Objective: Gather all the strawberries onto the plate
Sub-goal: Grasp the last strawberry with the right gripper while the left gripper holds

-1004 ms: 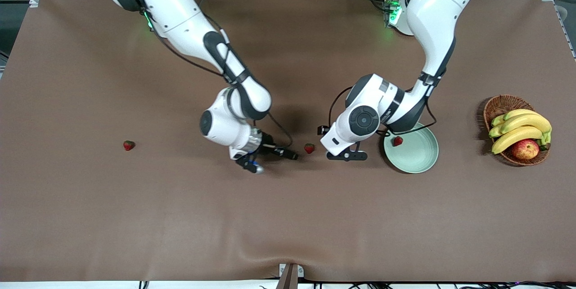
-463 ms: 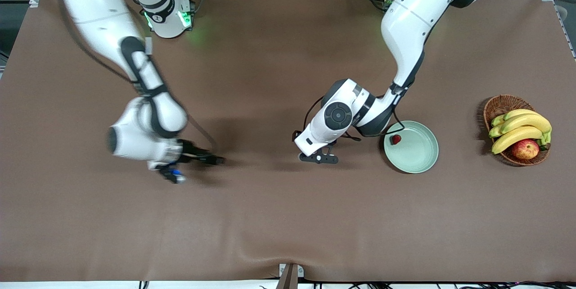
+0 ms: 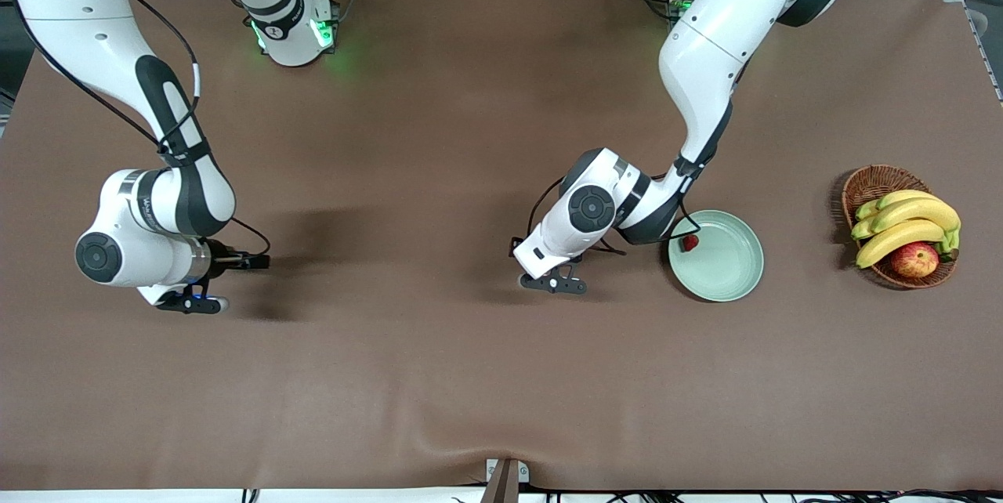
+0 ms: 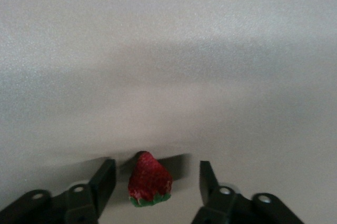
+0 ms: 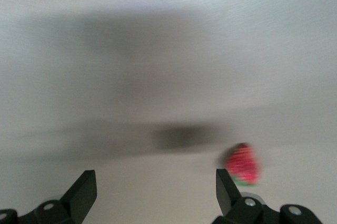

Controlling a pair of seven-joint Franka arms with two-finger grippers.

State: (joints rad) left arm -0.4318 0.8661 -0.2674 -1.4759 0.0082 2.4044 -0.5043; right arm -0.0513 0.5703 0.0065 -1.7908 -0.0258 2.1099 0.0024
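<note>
One strawberry (image 3: 689, 242) lies in the pale green plate (image 3: 729, 284), close to its rim. Another strawberry (image 4: 150, 179) sits on the brown mat between my left gripper's (image 4: 157, 179) fingers, with a gap on each side; that gripper (image 3: 553, 282) is low over the table's middle, beside the plate, and hides this berry from the front view. Toward the right arm's end of the table, my right gripper (image 3: 188, 304) hangs wide open. A blurred third strawberry (image 5: 242, 165) lies just outside one fingertip of the right gripper (image 5: 155, 187).
A brown wicker basket (image 3: 866, 182) with bananas (image 3: 909, 221) and a red-yellow apple (image 3: 914, 259) stands at the left arm's end of the table, past the plate. A brown mat (image 3: 470, 378) covers the table.
My right arm swung from the table's middle out to its own end. My left gripper shifted from beside the plate onto the middle strawberry, and its fingers narrowed around it.
</note>
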